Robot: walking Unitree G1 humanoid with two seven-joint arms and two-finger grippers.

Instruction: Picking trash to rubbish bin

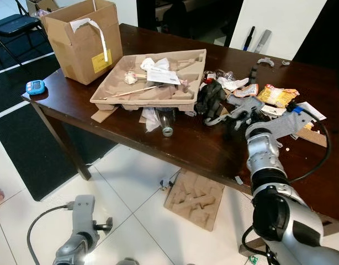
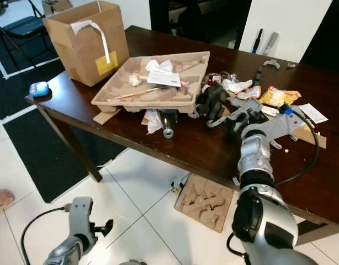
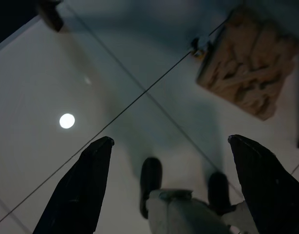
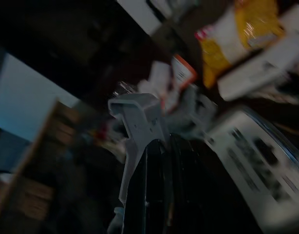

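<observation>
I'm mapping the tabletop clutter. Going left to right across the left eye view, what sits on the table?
Blue device → cardboard box → pulp tray → black glove → yellow snack wrapper.

- Lying scattered on the dark wooden table (image 1: 175,144): a yellow snack wrapper (image 1: 276,95), an orange-edged wrapper (image 1: 246,90), crumpled white paper (image 1: 233,83).
- Resting inside the moulded pulp tray (image 1: 175,94): a white paper sheet (image 1: 163,76), tissue wads (image 1: 130,78).
- Lying on its side under the tray's edge, neck pointing outward: a dark bottle (image 1: 166,121).
</observation>
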